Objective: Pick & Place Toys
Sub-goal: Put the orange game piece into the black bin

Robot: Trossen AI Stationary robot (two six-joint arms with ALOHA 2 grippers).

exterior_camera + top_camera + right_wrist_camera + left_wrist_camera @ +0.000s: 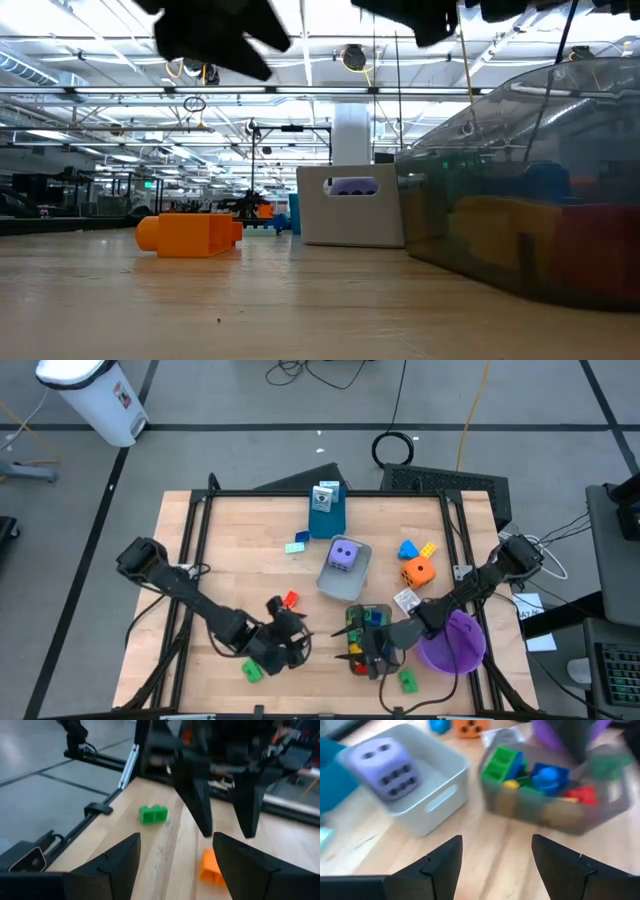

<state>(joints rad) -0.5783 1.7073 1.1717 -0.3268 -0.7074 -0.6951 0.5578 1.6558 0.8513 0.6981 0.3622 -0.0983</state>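
High view: both arms are being held well above the lower middle of the table (240, 550). The left gripper (292, 640) is seen parted and empty at lower centre-left, between an orange brick (290, 600) and a green brick (251, 671). The right gripper (372, 650) is being held parted, grasping nothing, over the dark tray (365, 632) of mixed bricks (547, 777). A purple die (344, 555) is lying in the grey tray (345, 582) at centre. An orange die (418, 571) and a blue brick (407, 549) are lying at centre-right. A purple bowl (455, 643) is sitting at lower right, a green brick (408, 680) just below it.
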